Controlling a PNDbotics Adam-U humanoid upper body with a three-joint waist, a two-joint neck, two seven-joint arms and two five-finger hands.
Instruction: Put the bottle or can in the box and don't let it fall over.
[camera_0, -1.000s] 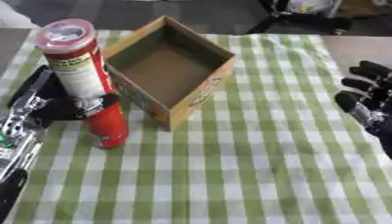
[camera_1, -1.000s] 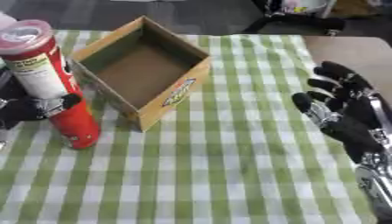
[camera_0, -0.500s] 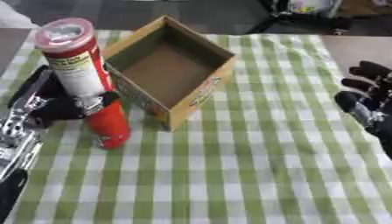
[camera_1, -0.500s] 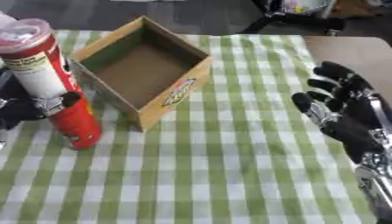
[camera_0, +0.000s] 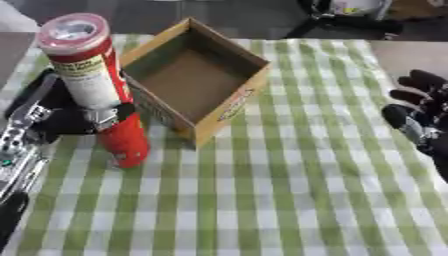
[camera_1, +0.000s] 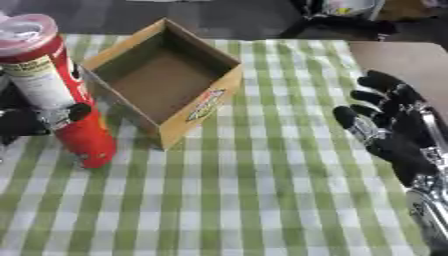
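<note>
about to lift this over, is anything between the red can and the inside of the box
Only the box's own near wall, which the red can stands beside, held by the left hand. The can must clear that wall. The box looks empty inside. The right hand rests open, away at the right.

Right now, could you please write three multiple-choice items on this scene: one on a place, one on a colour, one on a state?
1. Where does the can stand?
A. inside the box
B. on the cloth, left of the box
C. right of the box

2. What colour are the cloth's checks?
A. green and white
B. blue and white
C. black and yellow

3. What is the right hand doing?
A. gripping the can
B. resting open
C. pushing the box

Answers:
1 B, the can stands outside the box.
2 A, the cloth shows it.
3 B, the right hand holds nothing; the left hand grips the can.
</note>
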